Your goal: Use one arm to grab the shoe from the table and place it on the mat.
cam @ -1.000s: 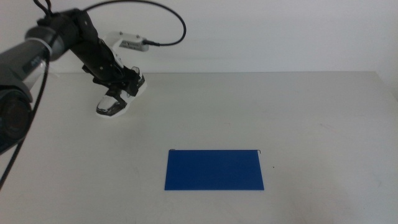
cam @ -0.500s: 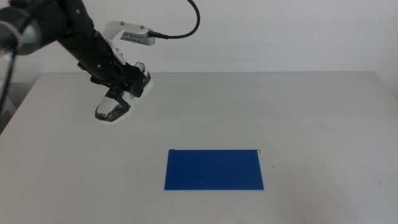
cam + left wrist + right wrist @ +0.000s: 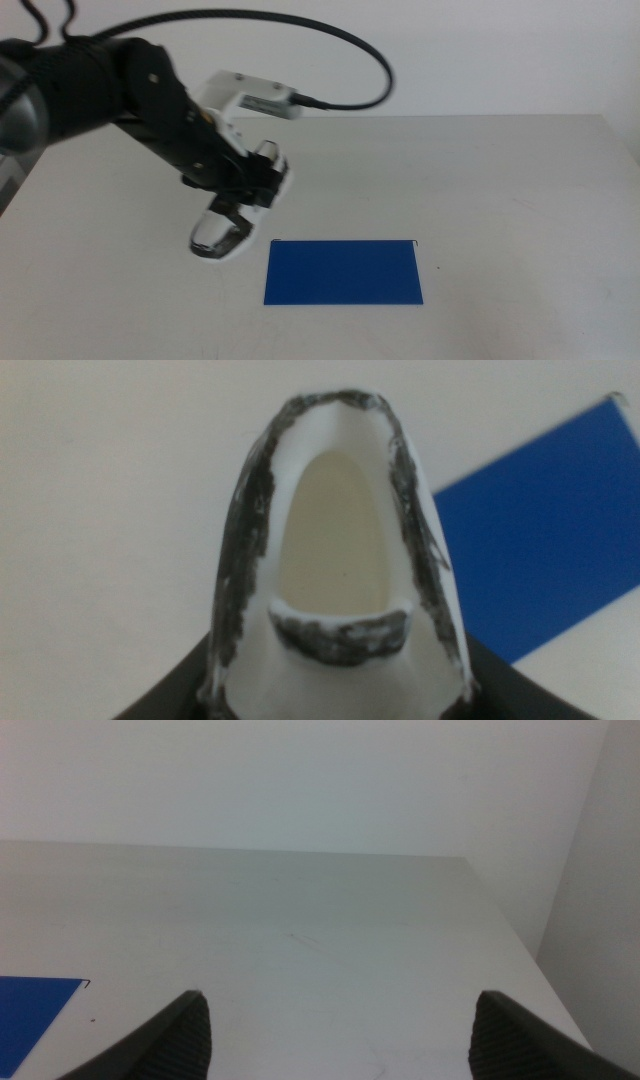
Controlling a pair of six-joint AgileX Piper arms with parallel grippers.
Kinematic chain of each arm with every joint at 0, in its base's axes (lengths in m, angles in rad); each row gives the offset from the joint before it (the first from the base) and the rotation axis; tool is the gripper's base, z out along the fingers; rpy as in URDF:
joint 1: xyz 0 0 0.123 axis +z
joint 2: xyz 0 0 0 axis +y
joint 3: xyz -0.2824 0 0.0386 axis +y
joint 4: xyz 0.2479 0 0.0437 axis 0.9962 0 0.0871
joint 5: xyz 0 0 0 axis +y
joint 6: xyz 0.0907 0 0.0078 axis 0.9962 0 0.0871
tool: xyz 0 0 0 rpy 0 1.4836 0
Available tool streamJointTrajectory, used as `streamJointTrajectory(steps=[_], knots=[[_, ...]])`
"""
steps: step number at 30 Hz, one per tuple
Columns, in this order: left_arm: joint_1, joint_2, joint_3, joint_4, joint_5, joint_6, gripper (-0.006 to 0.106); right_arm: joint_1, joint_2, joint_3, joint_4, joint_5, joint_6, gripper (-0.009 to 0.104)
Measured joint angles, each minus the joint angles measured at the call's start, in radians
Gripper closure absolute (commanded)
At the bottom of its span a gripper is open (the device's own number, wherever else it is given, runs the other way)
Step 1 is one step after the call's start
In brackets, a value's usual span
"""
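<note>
The black-and-white shoe hangs tilted, toe down, just above the table, close to the left edge of the blue mat. My left gripper is closed around the shoe's middle, with the arm reaching in from the upper left. In the left wrist view the shoe fills the middle, its opening facing the camera, and the mat lies beside it. My right gripper is open and holds nothing; it waits off to the right, out of the middle view.
A corner of the mat shows in the right wrist view, along with the table's far edge and a pale wall. The left arm's black cable arcs above the table.
The left arm has carried the shoe from the table's back left corner forward and to the right, lifting it toward the mat's left edge. The mat has not moved.
</note>
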Motion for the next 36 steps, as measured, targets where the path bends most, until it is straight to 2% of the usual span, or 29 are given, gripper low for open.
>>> streamJointTrajectory(steps=[9,24,31,36], knots=[[-0.174,-0.001,0.008,0.096,-0.062,-0.171,0.073,0.0,0.0,0.0,0.0,0.0,0.0,0.029],[-0.29,0.098,0.005,0.114,-0.142,-0.234,0.073,0.0,0.0,0.0,0.0,0.0,0.0,0.029],[-0.29,0.106,0.0,0.122,-0.196,-0.147,0.073,0.0,0.0,0.0,0.0,0.0,0.0,0.029],[-0.29,0.106,0.0,0.13,-0.21,0.061,0.081,0.0,0.0,0.0,0.0,0.0,0.0,0.029]])
